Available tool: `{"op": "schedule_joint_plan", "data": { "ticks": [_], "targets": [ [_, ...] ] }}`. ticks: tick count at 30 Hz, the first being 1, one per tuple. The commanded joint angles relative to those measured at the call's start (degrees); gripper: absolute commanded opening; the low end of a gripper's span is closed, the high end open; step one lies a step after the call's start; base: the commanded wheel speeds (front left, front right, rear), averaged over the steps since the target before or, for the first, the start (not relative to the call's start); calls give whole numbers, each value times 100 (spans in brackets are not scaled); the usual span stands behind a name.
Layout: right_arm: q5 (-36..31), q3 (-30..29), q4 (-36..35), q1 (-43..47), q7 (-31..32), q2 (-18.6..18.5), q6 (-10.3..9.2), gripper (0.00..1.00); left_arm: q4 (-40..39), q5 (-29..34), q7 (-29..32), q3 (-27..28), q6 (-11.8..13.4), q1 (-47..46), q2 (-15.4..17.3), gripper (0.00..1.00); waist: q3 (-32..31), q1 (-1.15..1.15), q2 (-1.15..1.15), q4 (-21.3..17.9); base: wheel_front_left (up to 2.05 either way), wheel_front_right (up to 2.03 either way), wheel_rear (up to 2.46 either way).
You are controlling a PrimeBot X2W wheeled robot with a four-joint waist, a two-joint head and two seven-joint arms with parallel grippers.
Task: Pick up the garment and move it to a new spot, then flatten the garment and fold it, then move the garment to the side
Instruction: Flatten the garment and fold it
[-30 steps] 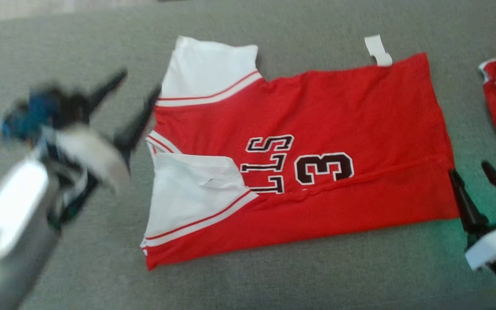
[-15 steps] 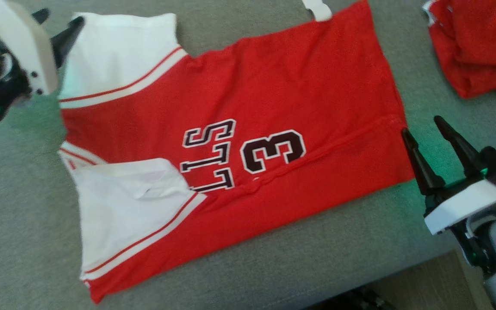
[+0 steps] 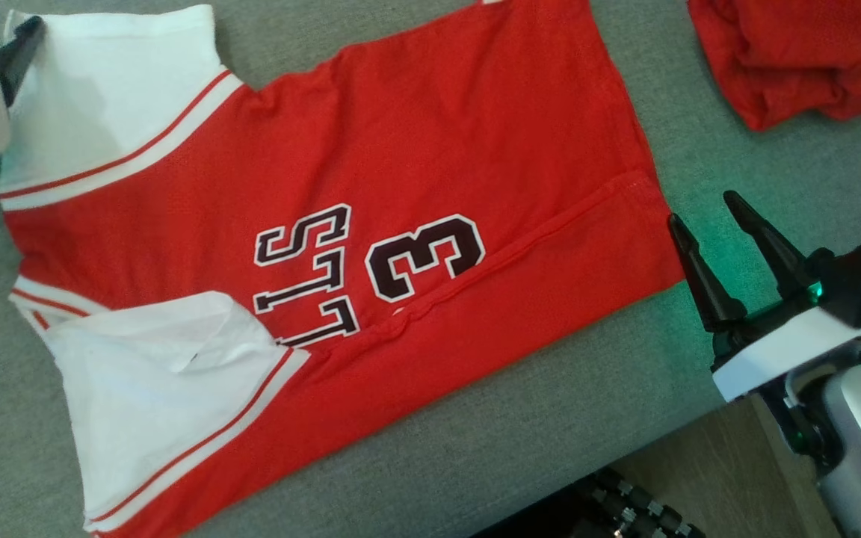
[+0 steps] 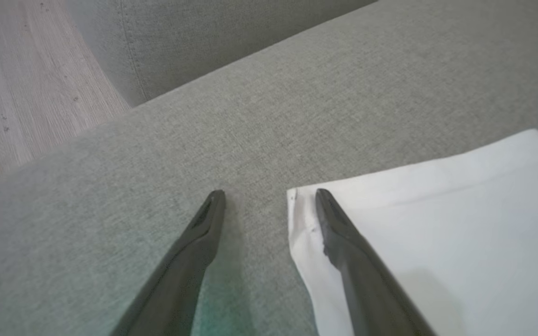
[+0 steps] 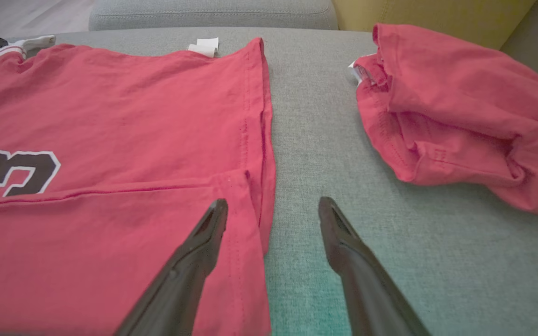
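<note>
Garment (image 3: 415,134) of red knit lies spread flat on the grey woven sofa cushion (image 3: 490,448); it forms a rough rectangle, hem toward the robot's right, white sleeves (image 3: 109,82) banded with red and white stripes toward its left; black, white-outlined letters and a "3" sit near the middle; a straight fold ridge runs along its near part; a small white tag (image 5: 203,46) sticks out at the far hem corner. Left gripper (image 4: 269,193) stands wide open and holds nothing; its tapered dark fingers straddle the far sleeve's corner, one over white cloth, one over cushion. Right gripper (image 5: 272,201) is likewise spread wide and empty, one finger over the hem's near corner, the other over bare cushion; whether any finger touches cloth, I cannot tell. A second red cloth (image 3: 789,60) lies crumpled in soft folds, apart to the right; pale wood floor (image 3: 737,471) shows past the cushion's edge.
</note>
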Motion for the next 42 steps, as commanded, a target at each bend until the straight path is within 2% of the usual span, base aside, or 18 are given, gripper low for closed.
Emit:
{"op": "schedule_joint_plan", "data": {
  "ticks": [1,3,4,5,6,7,9,14,19,23,29,42],
  "targets": [
    [31,50,-108,-23,-67,-96,39,100,-33,47,6,130,10,-234,296,100,27,0,0,-37,0,0,0],
    [82,20,-111,-19,-90,-99,39,100,43,55,72,28,10,-228,311,100,39,0,0,-53,0,0,0],
    [113,-1,-118,-18,-102,-108,39,100,57,41,131,-35,10,-218,318,95,46,0,0,-53,0,0,0],
    [147,-26,-128,-21,-112,-119,39,100,60,-15,194,-76,10,-205,316,48,52,0,0,-48,0,0,0],
    [181,-62,-141,-30,-127,-132,39,100,56,-91,234,-90,10,-196,308,19,55,0,0,-36,0,0,0],
    [205,-90,-153,-44,-128,-153,39,100,39,-164,269,-104,10,-191,302,0,56,0,0,-22,0,0,0],
    [206,-152,-183,-83,-134,-210,39,100,-63,-273,306,-164,10,-206,305,0,59,0,0,29,0,0,0],
    [291,-223,-266,-422,-39,-245,39,100,-494,-325,-137,-362,10,-367,364,0,60,0,0,225,0,0,0],
    [660,155,-97,-1360,483,-295,39,100,-799,-245,-676,-633,10,-641,426,0,54,0,0,405,0,0,0],
    [872,530,523,-2362,1253,-286,39,100,-880,-301,-877,-846,10,-859,480,0,45,0,0,510,0,0,0],
    [1218,741,2019,-3638,2369,114,39,100,-855,-500,-1027,-1216,10,-1113,485,0,30,0,0,691,0,0,0],
    [1729,1158,3320,-4597,2489,422,39,100,-782,-841,-1252,-1728,10,-1512,425,0,188,0,0,908,0,0,0]
  ]
}}
